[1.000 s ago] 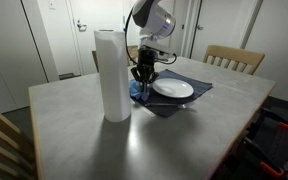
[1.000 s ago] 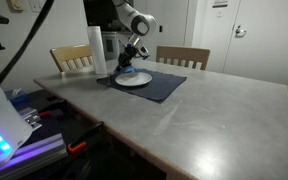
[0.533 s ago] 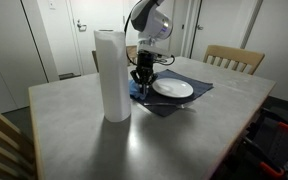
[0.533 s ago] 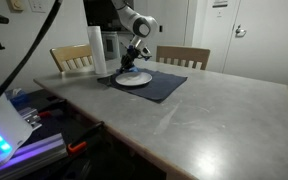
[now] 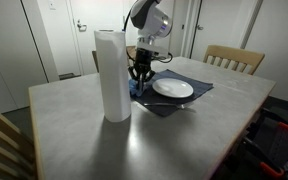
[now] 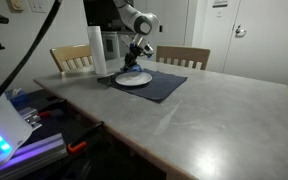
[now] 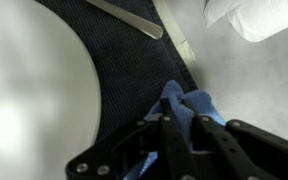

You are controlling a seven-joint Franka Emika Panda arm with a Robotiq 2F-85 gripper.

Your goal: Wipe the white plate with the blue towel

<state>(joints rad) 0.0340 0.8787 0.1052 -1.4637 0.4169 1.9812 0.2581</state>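
The white plate lies on a dark navy placemat on the table. In the wrist view its glossy rim fills the left side. The blue towel is a small bunch on the mat, just beside the plate's edge and off it. My gripper points down at a slant over it. The two dark fingers stand close together with a fold of towel pinched between them. In an exterior view only a scrap of the blue towel shows under the gripper.
A tall white paper towel roll stands close by the gripper, off the mat. A thin silvery utensil lies on the mat beyond the towel. Wooden chairs stand at the table's far sides.
The gripper has moved a little sideways, at about the same height as before. The towel has shifted a little with it; the plate stays where it was.
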